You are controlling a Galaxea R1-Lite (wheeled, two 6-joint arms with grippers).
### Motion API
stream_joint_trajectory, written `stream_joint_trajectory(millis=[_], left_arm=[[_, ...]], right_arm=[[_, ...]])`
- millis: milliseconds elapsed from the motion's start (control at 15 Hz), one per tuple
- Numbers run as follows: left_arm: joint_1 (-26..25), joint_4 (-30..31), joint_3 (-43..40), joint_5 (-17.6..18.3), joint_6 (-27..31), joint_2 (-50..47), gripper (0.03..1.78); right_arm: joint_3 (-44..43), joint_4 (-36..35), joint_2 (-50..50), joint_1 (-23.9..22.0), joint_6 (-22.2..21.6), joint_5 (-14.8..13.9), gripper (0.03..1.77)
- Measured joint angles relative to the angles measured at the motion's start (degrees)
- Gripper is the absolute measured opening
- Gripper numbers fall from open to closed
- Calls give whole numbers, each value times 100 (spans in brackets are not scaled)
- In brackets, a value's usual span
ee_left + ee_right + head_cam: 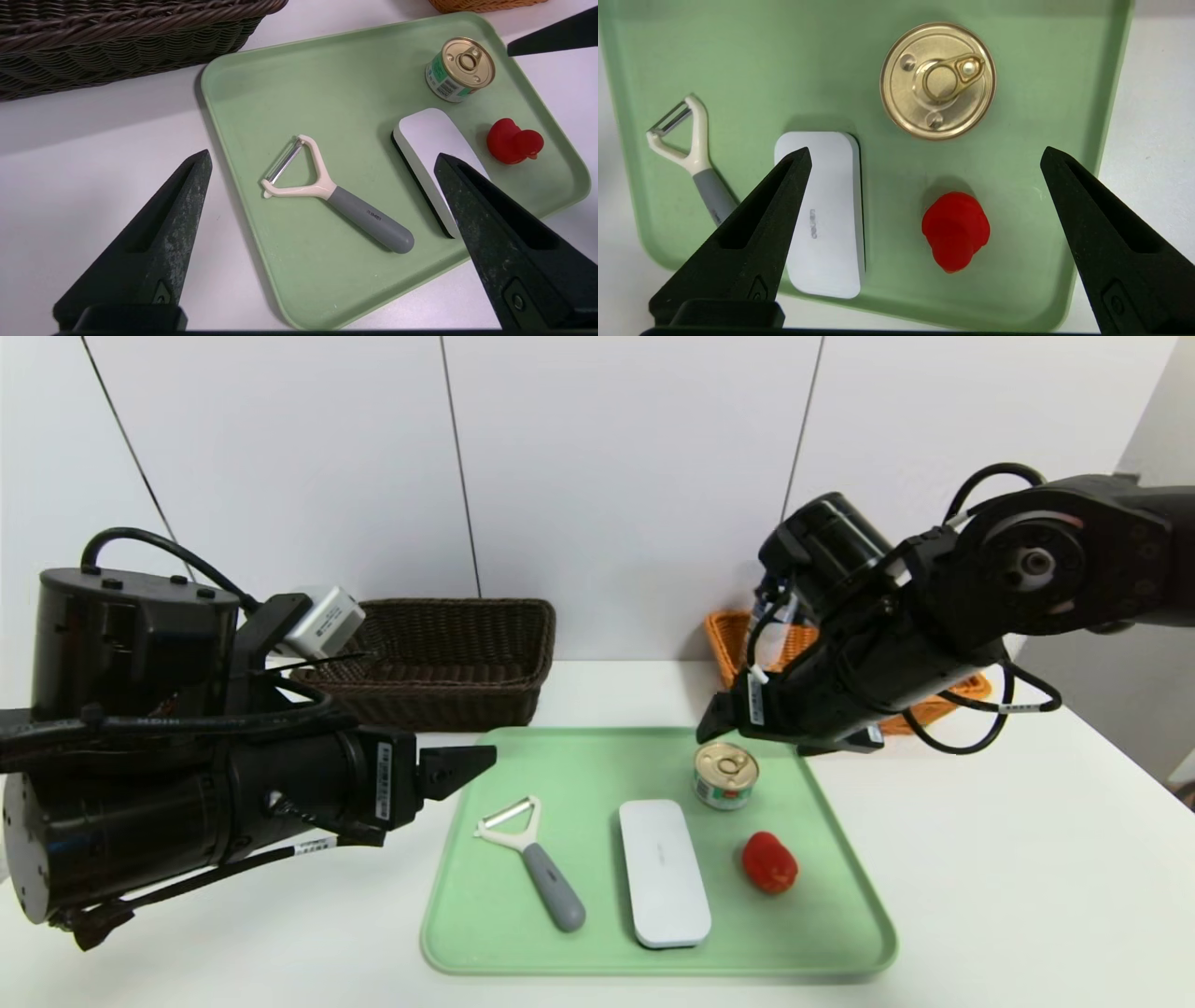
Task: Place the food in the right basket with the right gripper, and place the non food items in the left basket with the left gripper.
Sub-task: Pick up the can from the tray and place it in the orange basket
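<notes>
A green tray [467, 933] carries a round tin can [725, 775] with a pull-ring lid, a white peeler [532, 859] with a grey handle, a flat white case [663, 873] and a small red lumpy object [769, 862]. My right gripper [925, 150] hangs open above the tray's far right side, over the tin can [938, 80] and the red object [956, 231], holding nothing. By the tray's left far corner my left gripper [321, 156] stands open and empty, above the peeler [327, 191].
The dark brown left basket [439, 663] stands behind the tray on the left. The orange-tan right basket [733, 635] sits at the back right, mostly hidden by my right arm. White table surrounds the tray, with a wall behind.
</notes>
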State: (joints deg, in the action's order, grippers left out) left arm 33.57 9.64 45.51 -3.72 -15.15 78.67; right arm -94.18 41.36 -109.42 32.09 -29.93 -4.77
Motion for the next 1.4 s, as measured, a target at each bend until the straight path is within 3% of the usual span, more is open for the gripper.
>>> stream_joint_trajectory(millis=[467, 667, 1400], left_arm=[[51, 20, 135, -282, 24, 226, 169], [51, 16, 193, -333, 17, 265, 169], [52, 2, 241, -324, 16, 282, 169]], right_arm=[[-396, 23, -703, 68, 11, -240, 169], [-505, 23, -946, 90, 55, -473, 170], [-619, 23, -1453, 24, 210, -485, 170]])
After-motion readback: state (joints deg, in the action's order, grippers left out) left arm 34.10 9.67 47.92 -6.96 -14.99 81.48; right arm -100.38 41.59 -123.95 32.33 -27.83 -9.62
